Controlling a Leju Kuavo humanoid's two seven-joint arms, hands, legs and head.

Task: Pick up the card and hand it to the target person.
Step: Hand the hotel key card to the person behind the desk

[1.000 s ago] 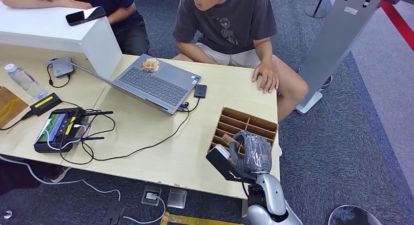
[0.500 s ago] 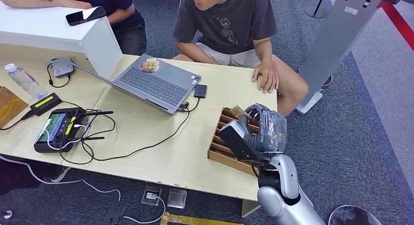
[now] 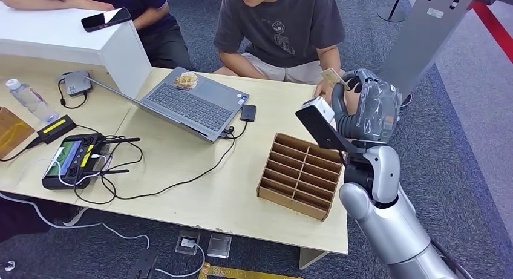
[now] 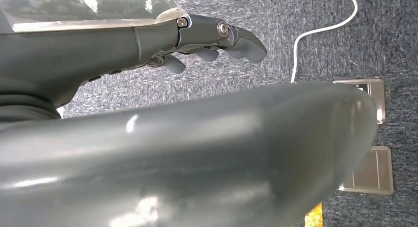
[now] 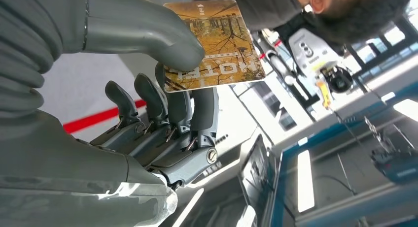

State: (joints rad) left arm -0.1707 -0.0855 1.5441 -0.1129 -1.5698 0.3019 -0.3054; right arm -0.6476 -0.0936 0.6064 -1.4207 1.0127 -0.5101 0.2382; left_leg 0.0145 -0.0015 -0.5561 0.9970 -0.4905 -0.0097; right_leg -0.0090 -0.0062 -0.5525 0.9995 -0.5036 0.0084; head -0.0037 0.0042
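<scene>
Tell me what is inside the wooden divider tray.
The wooden divider tray shows bare slots, no cards visible. The right hand hides its far corner and holds the card.

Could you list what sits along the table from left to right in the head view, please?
Water bottle → controller with a screen → open laptop → wooden slotted box → right hand holding the card.

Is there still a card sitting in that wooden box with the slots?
No: in the head view the wooden box shows bare slots, and the card is pinched in the robot's right hand, raised beside the seated person.
</scene>
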